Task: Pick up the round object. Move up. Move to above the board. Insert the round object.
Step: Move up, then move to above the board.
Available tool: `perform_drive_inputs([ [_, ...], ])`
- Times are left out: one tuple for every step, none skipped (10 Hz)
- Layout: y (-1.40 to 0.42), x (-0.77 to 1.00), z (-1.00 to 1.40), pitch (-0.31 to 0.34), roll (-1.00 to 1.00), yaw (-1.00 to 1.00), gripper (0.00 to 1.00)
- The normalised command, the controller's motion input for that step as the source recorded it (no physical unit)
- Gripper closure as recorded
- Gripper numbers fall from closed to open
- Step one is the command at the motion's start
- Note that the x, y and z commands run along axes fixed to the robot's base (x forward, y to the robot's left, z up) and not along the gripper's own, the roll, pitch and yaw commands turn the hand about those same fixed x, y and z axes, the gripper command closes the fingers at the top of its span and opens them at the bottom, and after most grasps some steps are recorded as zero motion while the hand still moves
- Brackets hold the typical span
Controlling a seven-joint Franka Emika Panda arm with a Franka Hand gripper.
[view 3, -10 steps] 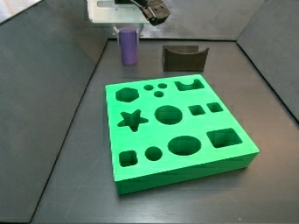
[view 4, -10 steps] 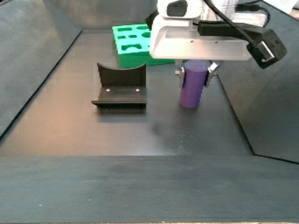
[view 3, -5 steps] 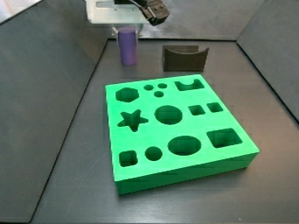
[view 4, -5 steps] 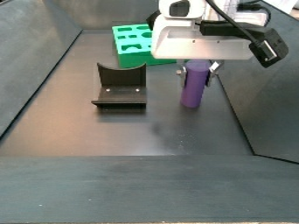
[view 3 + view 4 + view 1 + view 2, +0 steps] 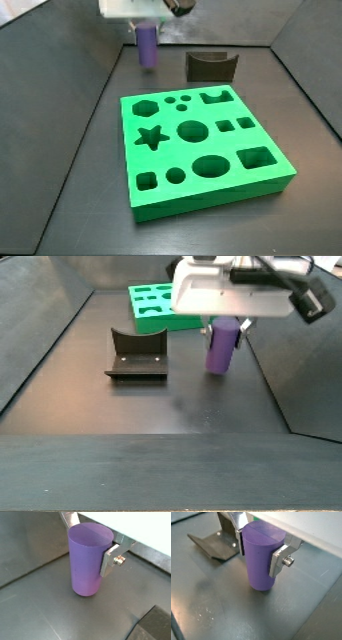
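The gripper (image 5: 258,549) clamps the peg (image 5: 259,559) near its top, plates flat on both sides, beside the fixture (image 5: 136,354) and away from the board (image 5: 201,145). The peg looks rigid, smooth, likely light and slippery; a high grip suits insertion.

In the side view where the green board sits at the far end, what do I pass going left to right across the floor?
Dark L-shaped fixture, then the bright green square board with cut-out holes behind it, then the smooth purple cylinder peg, held in the jaws of the gripper.
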Motion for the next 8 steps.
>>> perform_drive_inputs([
  [0.00, -0.02, 0.44, 0.053, 0.04, -0.01, 1.00],
  [0.01, -0.02, 0.30, 0.051, 0.05, -0.01, 1.00],
  [-0.08, 0.04, 1.00, 0.053, 0.07, 0.15, 1.00],
  [-0.09, 0.04, 1.00, 0.060, 0.08, 0.15, 1.00],
  [-0.08, 0.04, 1.00, 0.071, 0.10, 0.12, 1.00],
  [-0.08, 0.03, 1.00, 0.077, 0.11, 0.09, 1.00],
  [-0.07, 0.03, 1.00, 0.081, 0.13, 0.06, 1.00],
  [-0.07, 0.03, 1.00, 0.083, 0.13, 0.05, 1.00],
])
